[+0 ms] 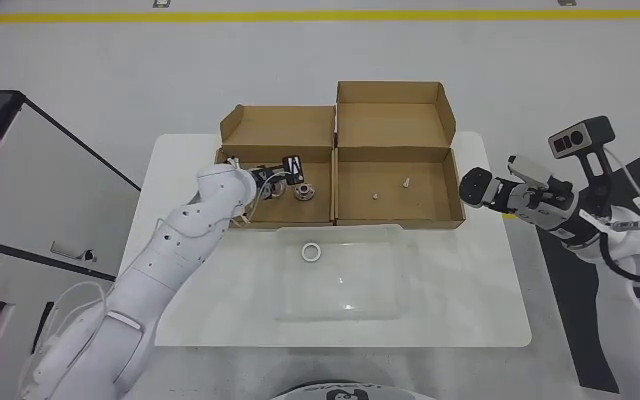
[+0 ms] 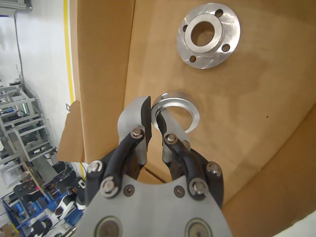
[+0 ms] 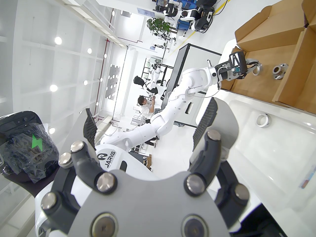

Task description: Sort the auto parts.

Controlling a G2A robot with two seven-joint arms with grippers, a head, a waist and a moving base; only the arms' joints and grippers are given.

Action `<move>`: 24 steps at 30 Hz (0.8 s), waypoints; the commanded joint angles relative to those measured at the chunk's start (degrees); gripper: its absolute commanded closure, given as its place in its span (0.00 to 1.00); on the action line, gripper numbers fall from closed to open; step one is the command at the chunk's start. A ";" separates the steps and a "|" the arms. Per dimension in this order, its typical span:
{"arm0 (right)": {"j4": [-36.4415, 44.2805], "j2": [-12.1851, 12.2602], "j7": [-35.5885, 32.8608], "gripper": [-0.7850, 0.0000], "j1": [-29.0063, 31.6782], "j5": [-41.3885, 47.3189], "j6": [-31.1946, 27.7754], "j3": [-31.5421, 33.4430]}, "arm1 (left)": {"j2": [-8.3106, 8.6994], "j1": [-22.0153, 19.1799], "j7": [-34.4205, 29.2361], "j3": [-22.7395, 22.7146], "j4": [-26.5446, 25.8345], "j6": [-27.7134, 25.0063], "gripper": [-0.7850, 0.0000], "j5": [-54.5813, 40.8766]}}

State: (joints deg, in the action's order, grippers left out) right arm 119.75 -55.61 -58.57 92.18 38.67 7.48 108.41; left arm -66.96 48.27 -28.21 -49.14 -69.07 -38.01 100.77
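Right, your left gripper [image 2: 153, 110] pinches the shaft collar [image 2: 177, 97] by its rim, one finger through the bore, low in the left cardboard box [image 1: 318, 208], centre-left of the top view. The flange [image 2: 209, 59] lies just beside it. Your right gripper [image 3: 150, 110] is spread, well apart.

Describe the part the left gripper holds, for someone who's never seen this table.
Go to the left cardboard box of the open pair. Of its two metal parts, it is the plain ring pinched in the left gripper, with one small screw hole in its wall, unlike the wider flange with four bolt holes and a raised hub.
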 commanded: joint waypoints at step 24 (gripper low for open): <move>0.00 0.00 0.00 0.00 0.00 0.00 0.00 0.00 | -1.32 -2.09 2.73 0.22 2.74 0.37 0.00 1.20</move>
State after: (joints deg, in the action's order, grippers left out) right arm 119.75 -55.61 -58.57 92.18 38.67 7.48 108.41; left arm -68.39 46.03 -25.42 -48.50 -65.13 -37.32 102.14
